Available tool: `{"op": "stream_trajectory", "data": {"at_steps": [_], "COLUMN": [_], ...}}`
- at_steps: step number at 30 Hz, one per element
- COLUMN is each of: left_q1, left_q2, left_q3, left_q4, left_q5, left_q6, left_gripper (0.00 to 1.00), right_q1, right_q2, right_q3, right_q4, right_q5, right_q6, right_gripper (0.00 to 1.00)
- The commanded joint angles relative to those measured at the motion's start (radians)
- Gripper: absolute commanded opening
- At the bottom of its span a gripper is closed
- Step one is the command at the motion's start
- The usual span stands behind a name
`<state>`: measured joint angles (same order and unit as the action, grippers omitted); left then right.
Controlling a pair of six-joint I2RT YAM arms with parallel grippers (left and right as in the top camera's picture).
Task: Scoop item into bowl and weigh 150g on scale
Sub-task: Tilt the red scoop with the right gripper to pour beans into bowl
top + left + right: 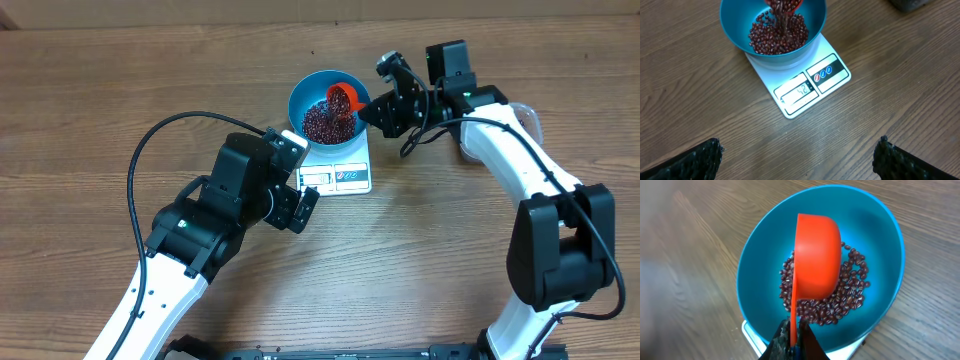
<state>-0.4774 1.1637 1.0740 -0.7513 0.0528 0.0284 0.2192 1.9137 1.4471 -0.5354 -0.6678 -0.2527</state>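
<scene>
The blue bowl (297, 100) stands on the white scale (345, 178), holding a heap of dark red-brown beans (322, 125). My right gripper (378, 105) is shut on the flat handle of an orange scoop (343, 97), which is tipped mouth-down over the bowl. The right wrist view shows the scoop (817, 260) above the beans (850, 295), with its handle pinched by the gripper (794, 335). Beans fall from the scoop (787, 4) into the bowl (735, 25). The left gripper (799, 145) is open and empty over bare wood, in front of the scale (832, 75).
A clear container (530, 118) sits at the right, mostly hidden behind the right arm. The left arm's black cable (150, 150) loops over the table to the left. A dark object (910, 4) shows at the top right of the left wrist view.
</scene>
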Motion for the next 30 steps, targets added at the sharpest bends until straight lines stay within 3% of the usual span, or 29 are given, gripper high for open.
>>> {"op": "stream_trajectory", "data": {"at_steps": [1, 21, 30], "left_q1": [-0.003, -0.003, -0.003], "left_q2": [0.007, 0.007, 0.007], "left_q3": [0.024, 0.024, 0.024], "left_q4": [0.003, 0.003, 0.003], "left_q5": [0.015, 0.015, 0.015], "left_q6": [-0.01, -0.01, -0.01], "left_gripper": [1.0, 0.99, 0.99], "right_q1": [0.019, 0.141, 0.164], "right_q2": [-0.058, -0.086, -0.101], "right_q3": [0.041, 0.041, 0.041], "right_q4": [0.005, 0.003, 0.003], "right_q5": [0.066, 0.43, 0.5], "right_q6": [-0.041, -0.093, -0.106], "right_gripper": [0.04, 0.04, 0.04]}}
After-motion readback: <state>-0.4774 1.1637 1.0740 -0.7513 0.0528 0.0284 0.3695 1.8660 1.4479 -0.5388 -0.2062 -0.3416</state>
